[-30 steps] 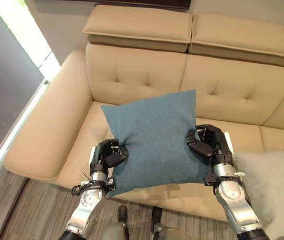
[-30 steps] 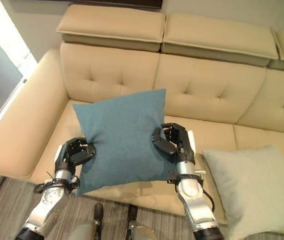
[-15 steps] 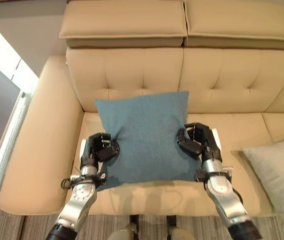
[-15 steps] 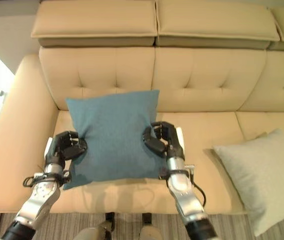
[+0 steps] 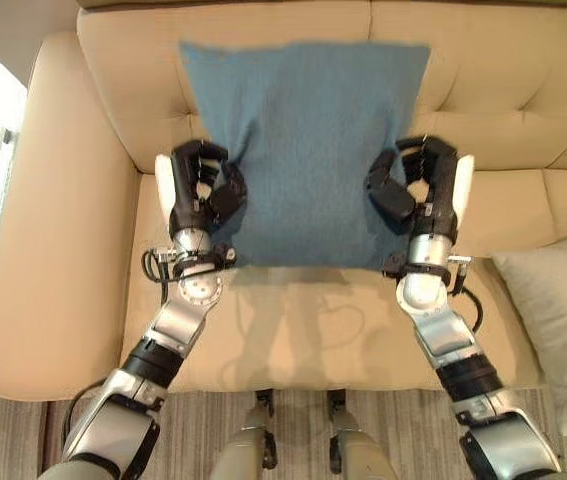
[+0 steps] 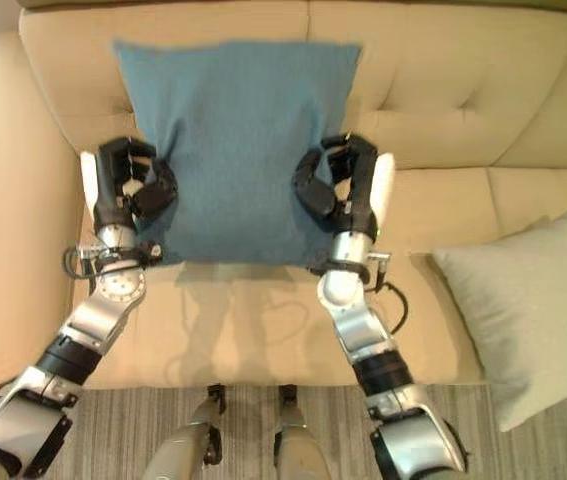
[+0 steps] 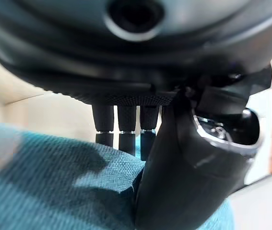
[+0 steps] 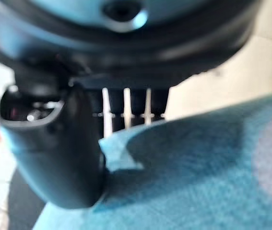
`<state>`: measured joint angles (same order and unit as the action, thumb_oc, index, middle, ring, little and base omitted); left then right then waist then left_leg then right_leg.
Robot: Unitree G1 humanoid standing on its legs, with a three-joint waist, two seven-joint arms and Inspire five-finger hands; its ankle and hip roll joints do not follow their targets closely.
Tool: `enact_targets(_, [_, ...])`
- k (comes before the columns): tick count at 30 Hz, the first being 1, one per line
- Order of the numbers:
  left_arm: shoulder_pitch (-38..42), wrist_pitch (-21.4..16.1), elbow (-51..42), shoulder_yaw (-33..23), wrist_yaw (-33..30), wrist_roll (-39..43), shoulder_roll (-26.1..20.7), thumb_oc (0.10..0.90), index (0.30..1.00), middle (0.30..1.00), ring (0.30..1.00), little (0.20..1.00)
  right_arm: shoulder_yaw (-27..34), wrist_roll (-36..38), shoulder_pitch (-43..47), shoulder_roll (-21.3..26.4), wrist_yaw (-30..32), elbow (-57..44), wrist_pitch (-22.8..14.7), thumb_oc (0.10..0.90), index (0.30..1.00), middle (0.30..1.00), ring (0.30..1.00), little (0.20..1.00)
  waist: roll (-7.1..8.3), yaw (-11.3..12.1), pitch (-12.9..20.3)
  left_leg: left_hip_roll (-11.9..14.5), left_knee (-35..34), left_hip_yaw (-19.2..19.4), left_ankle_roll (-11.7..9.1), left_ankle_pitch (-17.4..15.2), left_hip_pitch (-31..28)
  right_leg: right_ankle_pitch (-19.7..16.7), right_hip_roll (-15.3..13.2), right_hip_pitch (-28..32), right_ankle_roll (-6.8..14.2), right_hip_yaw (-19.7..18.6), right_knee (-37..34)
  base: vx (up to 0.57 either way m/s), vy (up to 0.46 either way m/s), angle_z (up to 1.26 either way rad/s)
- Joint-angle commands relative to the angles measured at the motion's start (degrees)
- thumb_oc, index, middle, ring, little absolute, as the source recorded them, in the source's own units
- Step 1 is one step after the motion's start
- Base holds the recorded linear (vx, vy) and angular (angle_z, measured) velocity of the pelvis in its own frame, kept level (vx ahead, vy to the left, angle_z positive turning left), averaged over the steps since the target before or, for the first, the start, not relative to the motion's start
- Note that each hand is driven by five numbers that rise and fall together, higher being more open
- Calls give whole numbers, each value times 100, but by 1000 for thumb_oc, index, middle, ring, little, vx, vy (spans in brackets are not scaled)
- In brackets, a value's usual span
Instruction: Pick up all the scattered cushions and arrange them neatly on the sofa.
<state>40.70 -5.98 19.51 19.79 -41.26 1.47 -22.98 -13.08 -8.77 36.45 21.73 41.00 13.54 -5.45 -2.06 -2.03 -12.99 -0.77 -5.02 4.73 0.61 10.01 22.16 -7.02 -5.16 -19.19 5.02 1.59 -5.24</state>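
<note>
Firmly round blue cushion (image 5: 303, 150): both hands (image 5: 203, 190).

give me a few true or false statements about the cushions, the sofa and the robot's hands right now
1. The square teal fabric cushion is held by both hands. True: the left hand and the right hand each pinch a side edge.
2. The teal cushion lies on the floor. False: it is held up in front of the beige tufted sofa backrest.
3. A pale grey-green cushion lies on the sofa to the robot's right. True.
4. The right hand is open and empty. False: its fingers curl round the teal cushion.
</note>
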Motion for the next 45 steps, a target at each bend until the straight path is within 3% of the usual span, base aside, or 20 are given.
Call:
enact_targets(1, [1518, -898, -226, 599, -415, -829, 128, 400, 300, 300, 300, 300, -445, -937, 1406, -239, 634, -283, -773, 400, 300, 300, 300, 300, 39, 58, 445, 49, 2, -92, -261, -558, 121, 403, -160, -345, 209, 146, 527, 21, -8, 7])
enact_targets(6, [2724, -827, 1010, 933, -477, -448, 139, 400, 300, 300, 300, 300, -1042, -795, 2716, -18, 874, 1218, -375, 400, 300, 300, 300, 300, 47, 94, 328, 61, 2, -155, -307, -496, 313, 380, -149, -529, 208, 176, 569, 7, -14, 3])
enact_targets(7, [3017, -809, 1405, 995, -394, -192, 192, 535, 502, 502, 502, 502, -1213, -610, 3017, 42, 801, 1606, -299, 400, 300, 300, 300, 300, 54, 100, 315, 67, 2, -172, -315, -483, 351, 361, -136, -562, 209, 182, 558, 1, -25, 5])
enact_targets(8, [3052, -824, 1433, 993, -390, -181, 192, 656, 684, 684, 684, 684, -1221, -599, 3054, 47, 805, 1636, -314, 469, 404, 404, 404, 404, 49, 99, 296, 68, 2, -173, -315, -483, 351, 361, -135, -562, 209, 183, 560, -6, -44, 11])
enact_targets(9, [3554, -763, 2054, 1189, -135, 395, 256, 800, 900, 900, 900, 900, -1441, -72, 3599, 78, 576, 2258, -243, 800, 900, 900, 900, 900, 62, 105, 247, 78, 2, -209, -352, -415, 424, 315, -108, -612, 208, 199, 537, -9, -29, 13])
enact_targets(15, [4134, -531, 2733, 1401, 300, 485, -115, 800, 900, 900, 900, 900, -1837, 361, 4013, 308, -7, 2924, -2, 800, 900, 900, 900, 900, 75, 127, 172, 70, 2, -303, -412, -348, 572, 286, -54, -699, 205, 241, 489, 11, -31, 5])
enact_targets(22, [3488, -689, 2585, 1115, 550, 1062, -64, 800, 900, 900, 900, 900, -2074, 452, 3742, 386, -479, 3076, 120, 800, 900, 900, 900, 900, 117, 148, 46, 84, 2, -333, -453, -285, 602, 321, -5, -707, 170, 277, 532, 2, -26, 4])
enact_targets(24, [2619, -797, 1941, 837, 666, 1226, -43, 800, 900, 900, 900, 900, -1931, 377, 3389, 468, -547, 2876, 180, 800, 900, 900, 900, 900, 112, 201, -5, 88, 2, -334, -460, -280, 577, 343, 2, -679, 150, 298, 552, 0, 0, 0])
enact_targets(31, [1063, -888, 1082, 363, 898, 1255, 89, 800, 900, 900, 900, 900, -1405, 125, 2383, 642, -584, 2465, 212, 800, 900, 900, 900, 900, 119, 259, -59, 103, 2, -339, -475, -311, 490, 363, 17, -593, 125, 334, 523, -15, -16, 4])
enact_targets(32, [340, -868, 973, -26, 993, 1206, -3, 800, 900, 900, 900, 900, -916, 150, 1696, 725, -618, 2231, 121, 800, 900, 900, 900, 900, 142, 270, -53, 127, 2, -316, -490, -348, 427, 396, 33, -503, 111, 345, 472, -40, -20, 32])
enact_targets(39, [-740, -922, 488, -676, 1258, 1304, -437, 800, 900, 900, 900, 900, -302, 331, 381, 1141, -1093, 1610, -7, 800, 900, 900, 900, 900, 222, 253, 89, 163, 2, -275, -488, -380, 248, 405, 69, -267, 89, 377, 391, -11, -28, 2])
enact_targets(44, [-2270, -944, -299, -1311, 1741, 1166, -580, 800, 900, 900, 900, 900, 318, 318, -1355, 1238, -1740, 775, -208, 800, 900, 900, 900, 900, 312, 207, 264, 218, 2, -228, -469, -459, -95, 455, 94, 168, 89, 428, 282, 11, -43, -4])
enact_targets(45, [-2271, -943, -300, -1311, 1741, 1166, -580, 800, 900, 900, 900, 900, 319, 318, -1357, 1237, -1741, 774, -208, 800, 900, 900, 900, 900, 312, 207, 269, 219, 2, -228, -469, -457, -89, 452, 94, 164, 89, 429, 280, 14, -59, -3])
